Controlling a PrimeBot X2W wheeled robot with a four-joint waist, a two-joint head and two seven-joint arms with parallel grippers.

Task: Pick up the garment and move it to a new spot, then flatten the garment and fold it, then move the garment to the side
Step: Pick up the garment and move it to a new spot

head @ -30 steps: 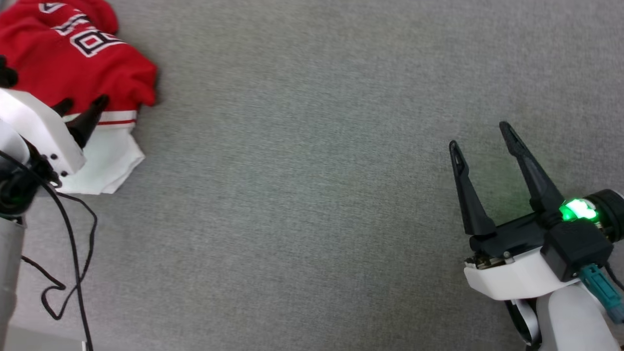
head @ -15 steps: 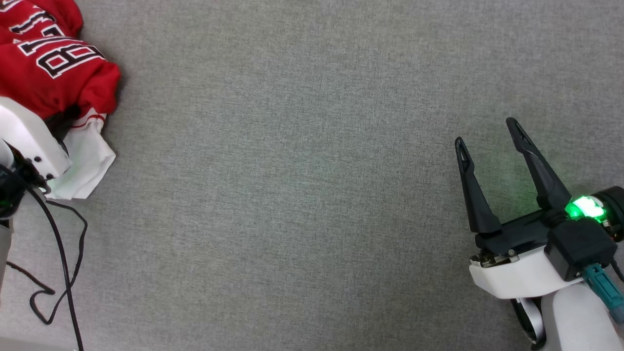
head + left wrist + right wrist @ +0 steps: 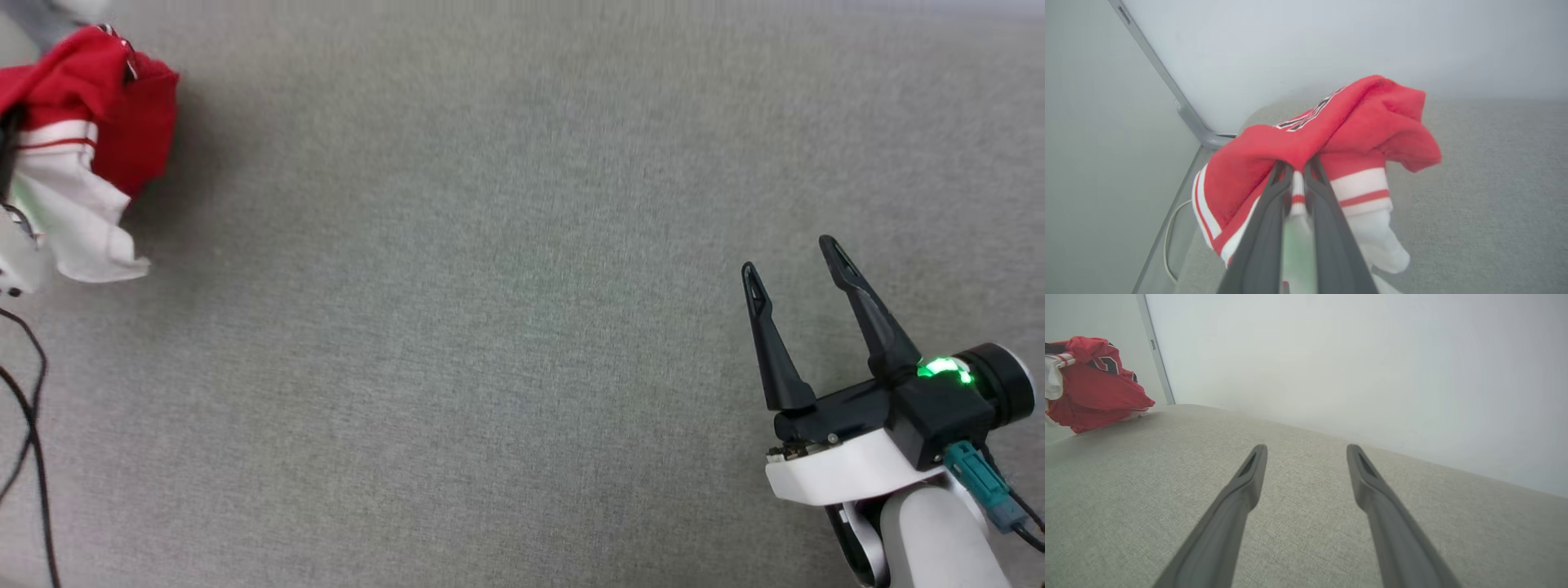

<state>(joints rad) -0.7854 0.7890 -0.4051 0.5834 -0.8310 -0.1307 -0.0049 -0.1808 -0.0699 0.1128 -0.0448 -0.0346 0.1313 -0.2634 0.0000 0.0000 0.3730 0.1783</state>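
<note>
The garment, red with a white sleeve and striped trim, hangs bunched at the far left of the head view, lifted off the grey surface. In the left wrist view my left gripper is shut on the garment, its two fingers pinching a fold at the striped trim. Only its white housing shows at the head view's left edge. My right gripper stands open at the lower right, far from the cloth, with nothing between its fingers. From the right wrist, the right gripper points over bare fabric, with the garment far off to the left.
A grey fabric surface spreads across the head view. A black cable trails along the left edge. A white wall backs the surface, and a grey metal rail runs down at the corner.
My left gripper has shut on the garment's trim and raised the bunch off the surface. The head view has shifted. The right gripper stays open.
</note>
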